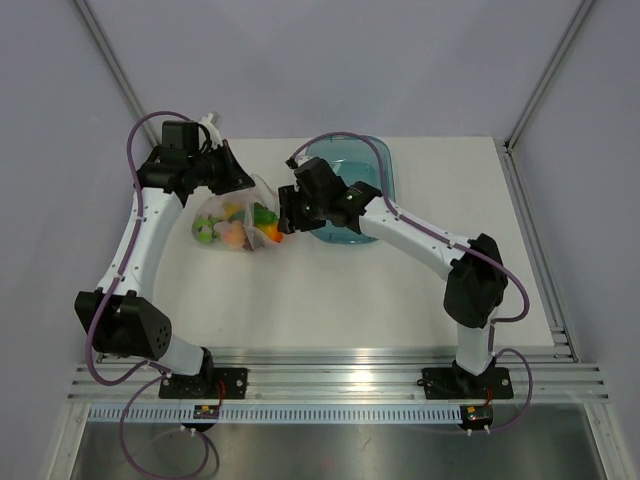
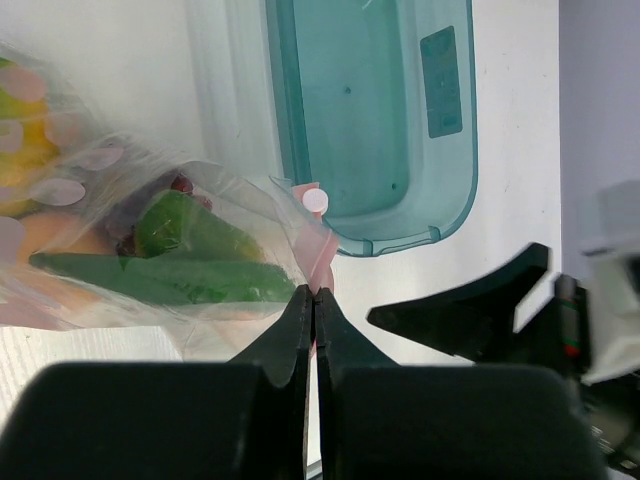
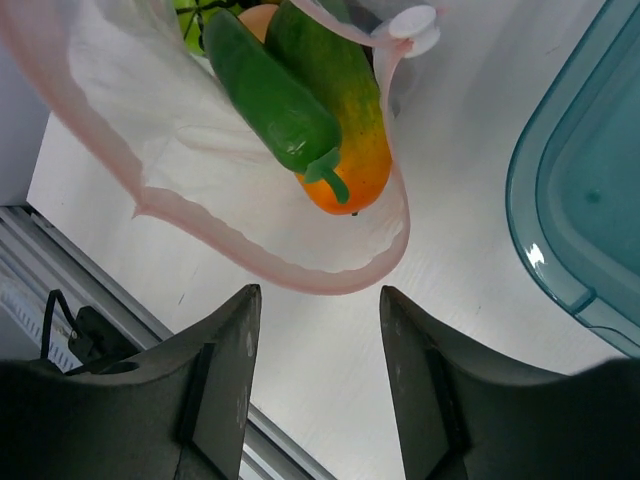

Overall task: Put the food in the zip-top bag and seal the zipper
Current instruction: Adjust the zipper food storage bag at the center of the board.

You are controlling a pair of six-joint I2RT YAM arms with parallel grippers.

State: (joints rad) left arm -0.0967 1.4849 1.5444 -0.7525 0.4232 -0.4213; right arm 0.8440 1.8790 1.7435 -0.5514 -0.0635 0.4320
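The zip-top bag lies on the table left of centre, with the food showing through it. My left gripper is shut on the pink zipper at one corner of the bag's mouth. In the top view, that left gripper sits at the bag's far edge. The right gripper is open just outside the gaping mouth, with nothing between its fingers. The zipper rim curves in front of it. An orange-green mango and a green fruit lie inside, near the opening.
The translucent teal tray stands right behind the right gripper and close to the bag's mouth. The same tray holds nothing in the left wrist view. An aluminium rail runs along the table's near edge.
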